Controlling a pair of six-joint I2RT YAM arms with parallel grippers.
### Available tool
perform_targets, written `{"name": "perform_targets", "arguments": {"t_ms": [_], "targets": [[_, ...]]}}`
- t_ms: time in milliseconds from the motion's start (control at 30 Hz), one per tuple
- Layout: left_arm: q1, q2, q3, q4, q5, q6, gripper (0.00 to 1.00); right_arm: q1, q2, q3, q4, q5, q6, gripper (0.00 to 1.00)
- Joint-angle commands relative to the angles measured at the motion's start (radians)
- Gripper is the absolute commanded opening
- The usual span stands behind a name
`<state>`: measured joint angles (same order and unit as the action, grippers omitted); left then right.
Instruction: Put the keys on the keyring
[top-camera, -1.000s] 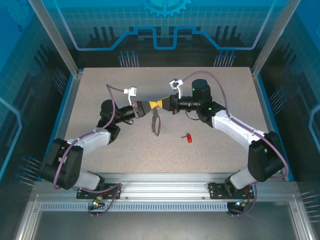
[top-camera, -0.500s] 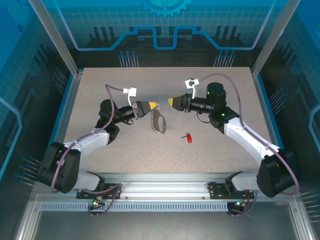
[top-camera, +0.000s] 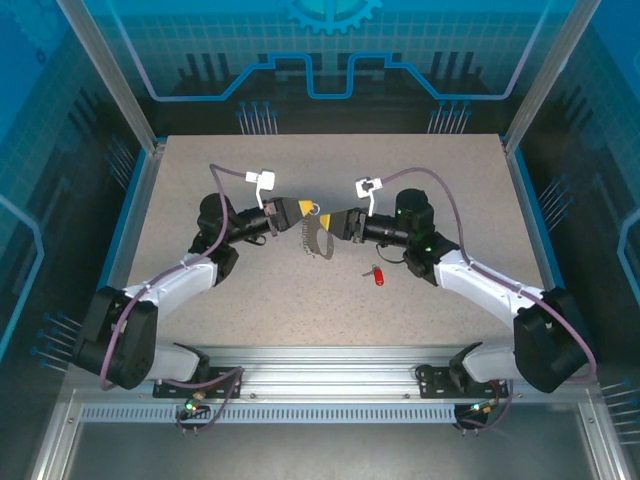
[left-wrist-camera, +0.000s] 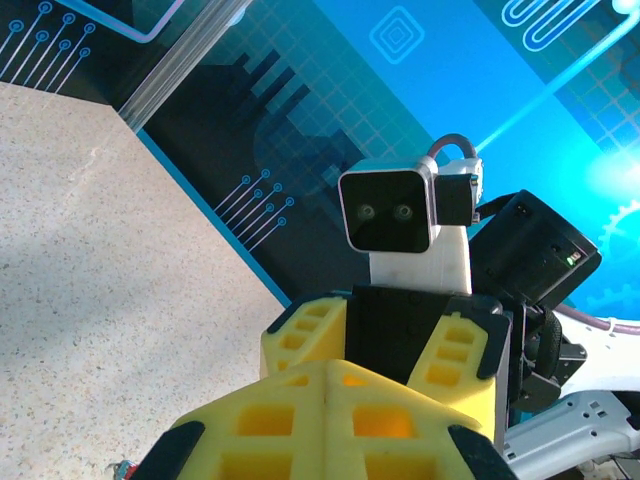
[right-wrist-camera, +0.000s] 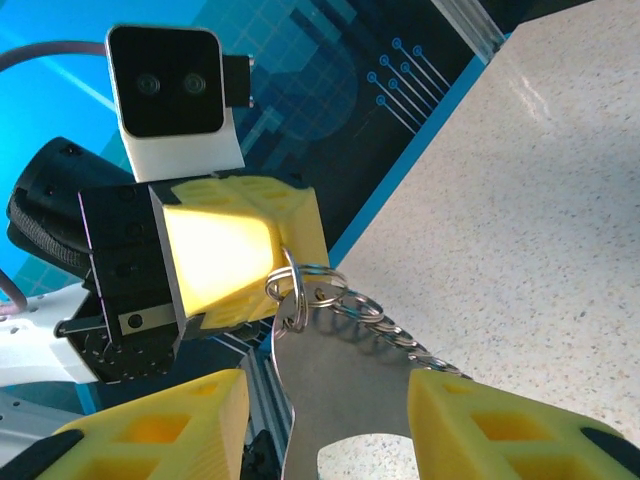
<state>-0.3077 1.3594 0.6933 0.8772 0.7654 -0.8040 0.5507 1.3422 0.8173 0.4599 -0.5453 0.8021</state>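
Note:
The keyring (top-camera: 318, 240) is a grey metal plate with a split ring and a short chain (right-wrist-camera: 392, 331). It hangs above the table from my left gripper (top-camera: 303, 211), which is shut on the split ring (right-wrist-camera: 291, 284). My right gripper (top-camera: 336, 225) is open, with one yellow finger (right-wrist-camera: 150, 430) on either side of the plate (right-wrist-camera: 350, 400); a gap shows on the left side. In the left wrist view my left gripper (left-wrist-camera: 335, 365) has its fingers pressed together, and what it holds is hidden. A small red-headed key (top-camera: 378, 277) lies on the table below the right arm.
The speckled table (top-camera: 220, 300) is walled by blue panels (top-camera: 330, 60) at the back and sides. A metal rail (top-camera: 320, 380) runs along the near edge by the arm bases. The right wrist camera (left-wrist-camera: 390, 210) faces my left gripper at close range.
My right gripper let go at the left fingertips, drew back to the right and opened. It has now come back lower, astride the keyring's plate. The left arm shifted only slightly.

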Motion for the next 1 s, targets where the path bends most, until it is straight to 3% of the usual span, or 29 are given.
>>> {"name": "perform_targets", "arguments": {"t_ms": [0,400,967], "targets": [[-0.004,-0.016,0.033,0.014,0.016,0.036,0.00,0.014,0.011,0.015,0.071,0.030,0.017,0.46],[-0.024,-0.003,0.037,0.009,0.025,0.041,0.00,0.020,0.001,0.041,0.058,0.038,0.007,0.41],[-0.039,0.003,0.057,-0.036,0.031,0.059,0.00,0.020,0.015,0.057,0.070,0.004,0.010,0.19]]}}
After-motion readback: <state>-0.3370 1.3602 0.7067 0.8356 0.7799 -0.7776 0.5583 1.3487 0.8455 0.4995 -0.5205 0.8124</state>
